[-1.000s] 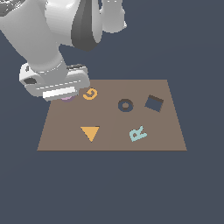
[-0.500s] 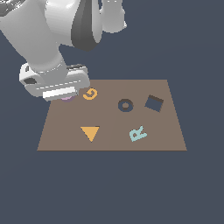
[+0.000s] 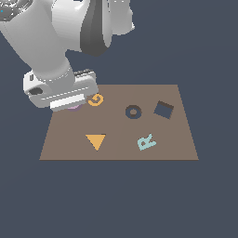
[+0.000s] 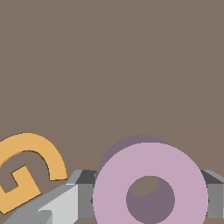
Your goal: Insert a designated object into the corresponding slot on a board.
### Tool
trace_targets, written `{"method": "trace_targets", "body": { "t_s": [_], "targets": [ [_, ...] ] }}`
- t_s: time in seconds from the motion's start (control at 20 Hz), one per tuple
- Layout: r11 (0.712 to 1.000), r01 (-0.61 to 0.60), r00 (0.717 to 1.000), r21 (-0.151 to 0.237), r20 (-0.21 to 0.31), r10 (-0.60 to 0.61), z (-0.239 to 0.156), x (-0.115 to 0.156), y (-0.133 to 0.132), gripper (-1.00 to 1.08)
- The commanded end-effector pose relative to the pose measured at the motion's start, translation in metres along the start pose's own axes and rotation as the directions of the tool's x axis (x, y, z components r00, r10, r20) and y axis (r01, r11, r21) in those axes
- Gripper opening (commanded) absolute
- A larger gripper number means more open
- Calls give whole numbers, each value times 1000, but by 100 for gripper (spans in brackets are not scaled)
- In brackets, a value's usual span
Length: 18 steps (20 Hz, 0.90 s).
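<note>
The designated object, a pale lilac flat ring (image 4: 114, 181), sits between the two grey fingers (image 4: 85, 199) of my gripper (image 4: 150, 200). The fingers press on its opposite sides. In the exterior view only a lilac sliver of the ring (image 3: 75, 108) shows below the white hand of the gripper (image 3: 70, 104), at the brown board's (image 3: 116, 151) far corner on that view's left. The slot (image 3: 133, 112), a dark ring recess with a brown centre, lies toward the exterior view's right of the gripper, past the orange G.
An orange spiral G (image 3: 95, 99) (image 4: 26, 168) lies right beside the gripper. A dark square recess (image 3: 163, 109) is beyond the slot. An orange triangle (image 3: 96, 141) and a teal R (image 3: 147, 142) lie on the board's near half.
</note>
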<state>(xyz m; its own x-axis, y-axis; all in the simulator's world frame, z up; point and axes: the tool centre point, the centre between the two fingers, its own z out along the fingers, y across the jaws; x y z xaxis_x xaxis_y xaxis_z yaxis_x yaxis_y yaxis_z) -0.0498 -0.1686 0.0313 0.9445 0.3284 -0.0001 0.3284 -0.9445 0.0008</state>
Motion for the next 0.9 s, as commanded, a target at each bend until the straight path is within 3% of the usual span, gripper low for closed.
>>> {"method": "trace_targets", "body": {
  "t_s": [0.0,0.2,0.4,0.6,0.85],
  "targets": [
    [998,58,998,0,-1,-58,-1,10,-5,-100],
    [983,186,983,-1,-1,-186,-2,31,-19,-100],
    [937,349,937,-1,-1,-349,-3,56,-41,-100],
    [853,522,853,-1,-1,-522,-5,79,-70,-100],
    [707,707,707,-2,0,-707,-7,98,-112,-100]
  ]
}}
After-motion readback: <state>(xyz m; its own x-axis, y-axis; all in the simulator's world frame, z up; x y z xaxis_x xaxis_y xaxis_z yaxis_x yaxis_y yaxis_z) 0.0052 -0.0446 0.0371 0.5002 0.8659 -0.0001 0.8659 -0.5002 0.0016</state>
